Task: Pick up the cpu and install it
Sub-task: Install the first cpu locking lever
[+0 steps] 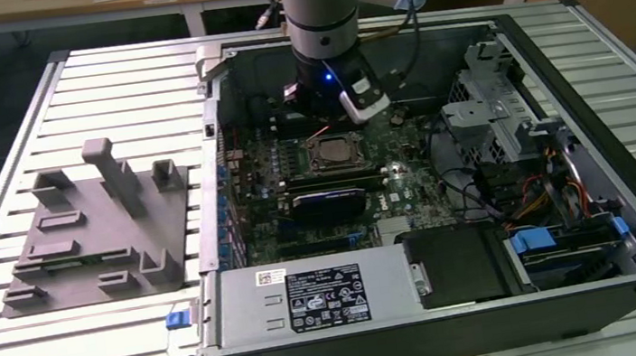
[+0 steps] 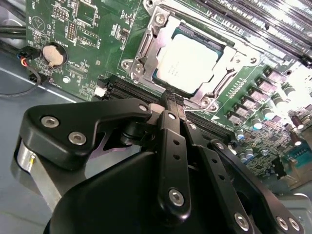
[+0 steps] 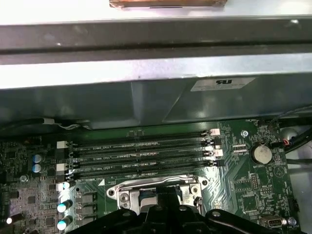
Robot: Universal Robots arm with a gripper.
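The cpu (image 2: 187, 63), a small square chip with a pale silvery top, lies flat inside the metal-framed socket (image 2: 139, 51) of the green motherboard (image 2: 83, 29). The exterior view has the cpu (image 1: 333, 151) in the middle of the open computer case, just in front of the arm's wrist (image 1: 325, 86). My gripper (image 2: 173, 99) hangs a little above the board beside the socket's edge. Its black fingers are shut together, with nothing between them and clear of the chip. The first wrist view has the gripper (image 3: 165, 194) over the socket frame (image 3: 122, 195).
Memory slots (image 3: 141, 158) run alongside the socket, with a coin battery (image 3: 260, 155) nearby. The case wall (image 3: 146, 97) rises behind the board. A grey moulded tray (image 1: 82, 234) sits on the slatted table at the exterior view's left. Drive cages and cables (image 1: 523, 162) fill the case's right side.
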